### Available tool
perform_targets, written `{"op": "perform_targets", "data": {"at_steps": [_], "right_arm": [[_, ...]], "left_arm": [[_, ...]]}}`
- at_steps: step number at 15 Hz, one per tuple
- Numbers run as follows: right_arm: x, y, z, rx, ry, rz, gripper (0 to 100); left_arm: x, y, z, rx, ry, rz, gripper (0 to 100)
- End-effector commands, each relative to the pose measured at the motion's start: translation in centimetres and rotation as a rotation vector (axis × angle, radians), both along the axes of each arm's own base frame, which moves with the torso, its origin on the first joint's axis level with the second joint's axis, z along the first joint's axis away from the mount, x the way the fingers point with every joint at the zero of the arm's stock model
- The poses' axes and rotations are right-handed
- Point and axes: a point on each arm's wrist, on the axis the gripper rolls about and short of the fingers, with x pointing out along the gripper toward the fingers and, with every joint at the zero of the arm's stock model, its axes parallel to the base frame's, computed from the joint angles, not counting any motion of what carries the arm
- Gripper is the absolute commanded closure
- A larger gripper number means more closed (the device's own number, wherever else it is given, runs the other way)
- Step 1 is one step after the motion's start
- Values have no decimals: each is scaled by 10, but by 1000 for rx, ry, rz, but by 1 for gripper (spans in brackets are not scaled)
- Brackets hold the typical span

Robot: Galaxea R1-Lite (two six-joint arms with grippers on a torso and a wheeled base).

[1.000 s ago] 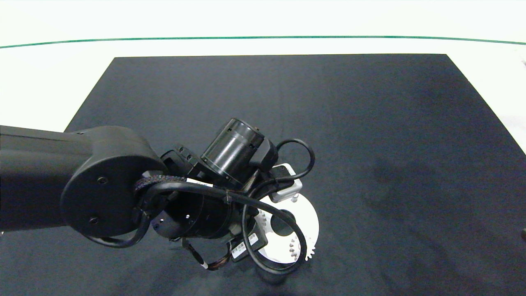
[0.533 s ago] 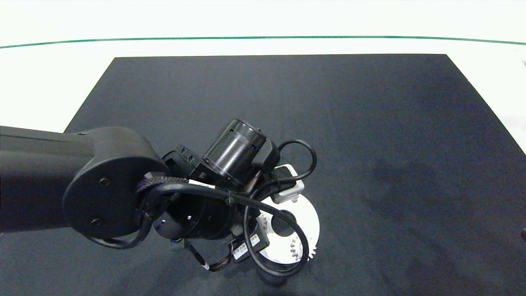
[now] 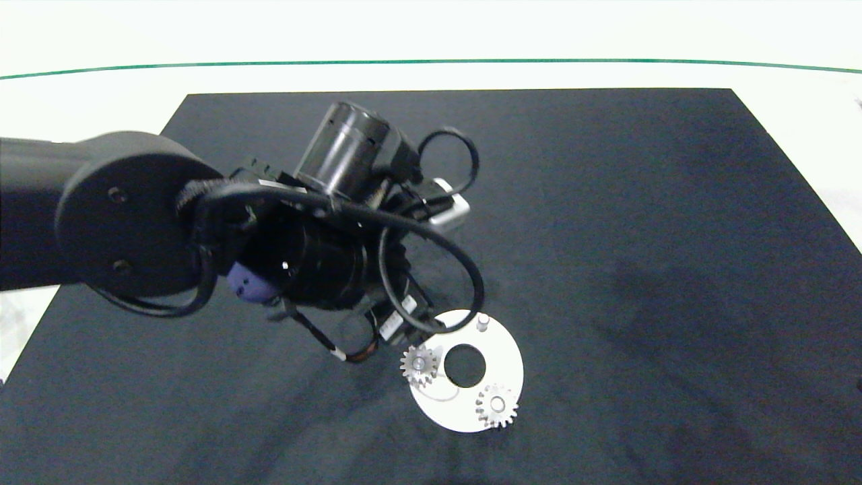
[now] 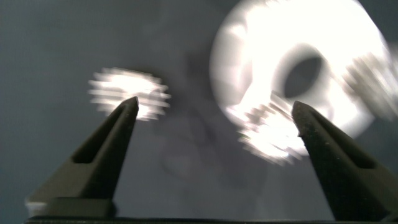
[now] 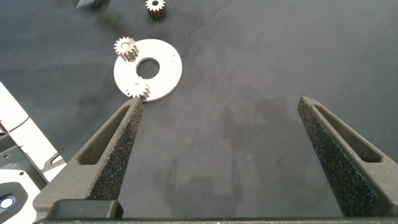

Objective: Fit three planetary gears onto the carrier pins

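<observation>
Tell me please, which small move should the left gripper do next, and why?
Probably move the open, empty left gripper to the loose gear lying on the mat: two gears sit on the disc, one pin is bare.

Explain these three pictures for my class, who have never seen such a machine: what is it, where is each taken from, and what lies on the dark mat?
This is a robot with two dark arms. One picture looks down from above; the others come from cameras on each wrist. On the black mat lies a white disc with three pins: two carry small gears, one pin is bare. A third gear lies loose. The left gripper and right gripper have open fingers, holding nothing.
</observation>
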Motion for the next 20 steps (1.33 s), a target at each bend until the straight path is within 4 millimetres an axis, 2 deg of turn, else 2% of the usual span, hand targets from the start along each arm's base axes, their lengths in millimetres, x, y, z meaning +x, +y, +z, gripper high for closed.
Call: {"op": "perform_targets", "data": {"at_steps": [1, 5, 7, 15, 20], "right_arm": [[0, 0, 0, -4, 2, 1, 0], [-1, 0, 0, -1, -2, 1, 0], [-1, 0, 0, -1, -2, 1, 0], [0, 0, 0, -3, 0, 1, 0], [0, 0, -1, -4, 3, 1, 0]], "left_arm": [[36, 32, 23, -108, -48, 187, 0], [45, 56, 7, -161, -9, 249, 0], [47, 56, -4, -163, -5, 246, 0], [53, 34, -22, -186, 19, 229, 0], [60, 30, -30, -184, 15, 233, 0]]}}
